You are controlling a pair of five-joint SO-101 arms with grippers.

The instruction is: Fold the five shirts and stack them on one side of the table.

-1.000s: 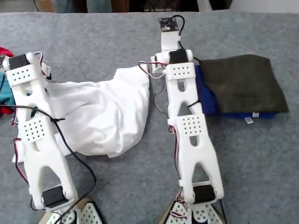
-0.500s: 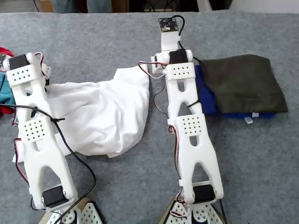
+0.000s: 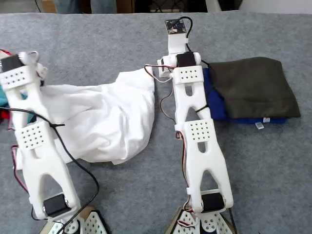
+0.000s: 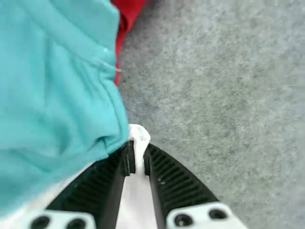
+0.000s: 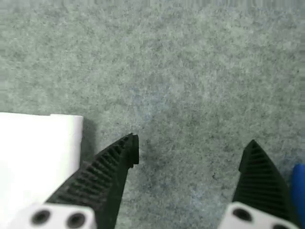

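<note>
Counting two folded, olive shirt [image 3: 253,85] over blue shirt [image 3: 217,106] at frame right; white shirt [image 3: 102,117] rumpled centre-left, my left gripper [image 4: 137,148] clamped on its edge, right gripper [image 5: 193,141] splayed, teal shirt [image 4: 52,86] and red shirt [image 4: 126,19] waiting far left.

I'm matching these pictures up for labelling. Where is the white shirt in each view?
High view: the white shirt lies crumpled left of centre.
Left wrist view: its tip is pinched by the left gripper.
Right wrist view: a white edge, probably the shirt, lies beside the open right gripper.
Shared landmark: the grey table cover.
</note>
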